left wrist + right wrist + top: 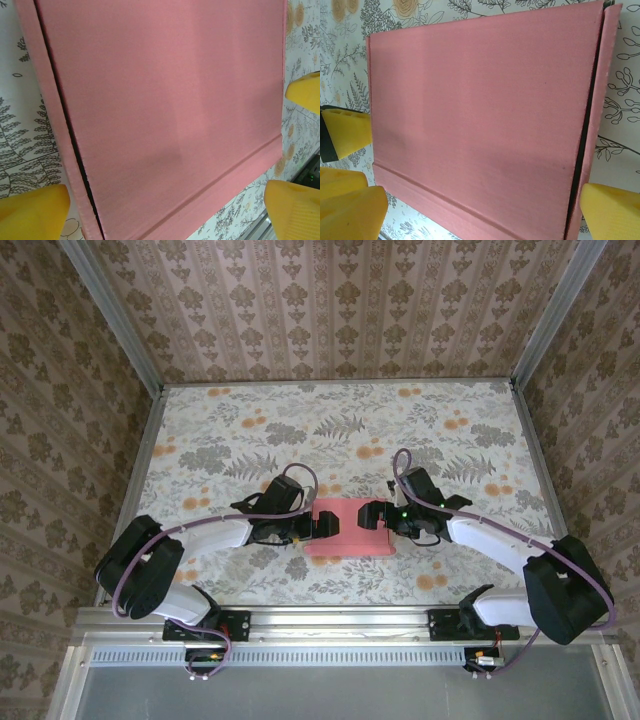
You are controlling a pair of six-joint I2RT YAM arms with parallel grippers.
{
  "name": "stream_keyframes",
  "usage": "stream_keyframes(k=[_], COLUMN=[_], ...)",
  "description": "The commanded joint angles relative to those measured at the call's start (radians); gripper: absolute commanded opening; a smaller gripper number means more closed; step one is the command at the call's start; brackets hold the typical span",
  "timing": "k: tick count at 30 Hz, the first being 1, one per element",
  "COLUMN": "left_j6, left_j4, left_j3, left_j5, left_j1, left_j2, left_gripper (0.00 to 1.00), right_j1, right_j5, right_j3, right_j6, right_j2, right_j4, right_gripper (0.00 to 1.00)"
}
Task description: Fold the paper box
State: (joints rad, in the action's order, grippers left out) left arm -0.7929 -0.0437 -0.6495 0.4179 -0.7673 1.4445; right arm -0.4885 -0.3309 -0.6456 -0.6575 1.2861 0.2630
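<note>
The paper box (350,536) is pink and lies flat at the table's middle near the front, with its lid down. A crease runs along its near side, and a dark slit shows along one long edge (75,150). My left gripper (325,524) hangs over the box's left end, open, its yellow fingertips (30,212) wide on either side of the box (165,100). My right gripper (378,518) hangs over the right end, also open, with its fingertips (610,210) straddling the box (480,115). Nothing is held.
The floral tablecloth (330,430) covers the table, with open room behind the box. Patterned walls (330,300) close in the back and sides. A metal rail (340,625) carries both arm bases along the near edge. The other gripper's yellow pad (345,132) shows near the box's corner.
</note>
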Motion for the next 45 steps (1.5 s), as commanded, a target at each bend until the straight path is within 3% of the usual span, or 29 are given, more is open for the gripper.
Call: stream_keyframes(k=[1, 24, 35, 45], left_j6=[0.003, 0.052, 0.042, 0.01], left_j4=[-0.005, -0.043, 0.021, 0.062], left_j3=[-0.019, -0.035, -0.041, -0.034], left_j5=[-0.014, -0.068, -0.023, 0.006], left_j1=[-0.006, -0.019, -0.02, -0.02], left_j2=[-0.007, -0.052, -0.01, -0.072], left_gripper=[1.0, 1.0, 1.0, 1.0], right_j1=[0.005, -0.001, -0.004, -0.003], right_j5=[0.042, -0.01, -0.043, -0.045], right_j3=[0.012, 0.041, 0.047, 0.007], right_j6=[0.004, -0.013, -0.023, -0.049], right_j2=[0.001, 0.025, 0.014, -0.065], right_j4=[0.011, -0.035, -0.076, -0.05], right_gripper=[1.0, 1.0, 1.0, 1.0])
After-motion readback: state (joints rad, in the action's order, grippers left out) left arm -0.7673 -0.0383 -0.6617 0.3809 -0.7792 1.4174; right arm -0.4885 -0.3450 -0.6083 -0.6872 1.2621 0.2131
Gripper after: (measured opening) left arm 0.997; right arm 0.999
